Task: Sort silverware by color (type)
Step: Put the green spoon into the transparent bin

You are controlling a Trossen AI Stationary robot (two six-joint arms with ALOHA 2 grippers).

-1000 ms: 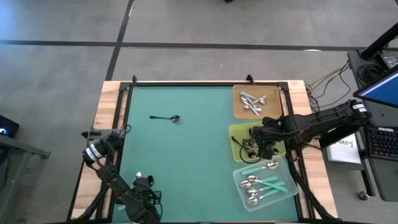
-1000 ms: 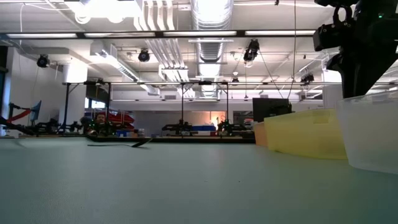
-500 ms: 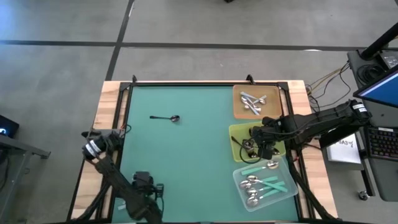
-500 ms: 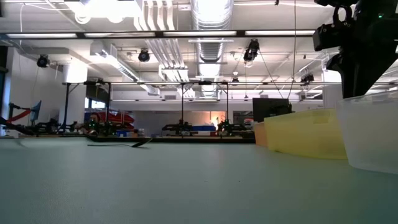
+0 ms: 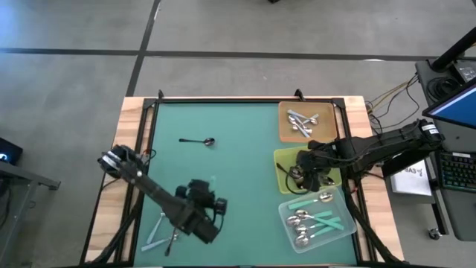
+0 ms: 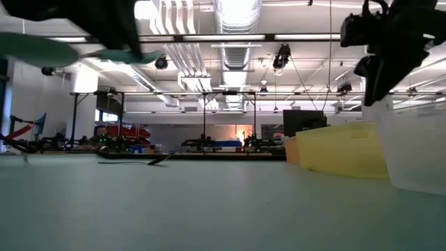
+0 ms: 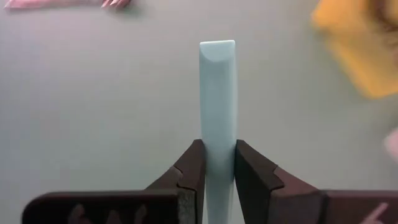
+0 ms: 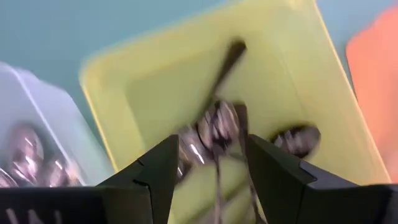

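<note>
My left gripper (image 5: pixel 207 195) (image 7: pixel 217 147) hangs over the table's near middle, shut on a spoon with a mint plastic handle (image 7: pixel 217 87); the spoon's bowl is hidden. That handle crosses the low view's upper left as a blurred mint bar (image 6: pixel 49 50). My right gripper (image 5: pixel 301 176) (image 8: pixel 214 146) is open above the yellow tray (image 5: pixel 286 158), where dark spoons (image 8: pixel 217 124) lie. One black spoon (image 5: pixel 198 141) lies flat on the mat at far left of centre. Two light-blue-handled spoons (image 5: pixel 155 231) and a dark one (image 5: pixel 172 240) lie near the near-left corner. My left gripper pinches the mint handle (image 7: pixel 217 134) between its two fingers. The handle runs along the fingers, and its squared free end (image 7: pixel 217 50) sticks out ahead of them. The spoon is lifted clear of the mat.
An orange tray (image 5: pixel 284 126) with shiny silver spoons sits at the far right. A clear tray (image 5: pixel 338 205) with mint-handled spoons sits at the near right, next to the yellow tray. The green mat's middle (image 5: pixel 238 171) is bare. A black rail frames the table.
My left arm has swung from the near-left corner toward the table's middle, carrying the mint-handled spoon up into the low view. Three spoons now show on the mat where the arm stood. My right gripper has shifted slightly toward the table's left over the yellow tray.
</note>
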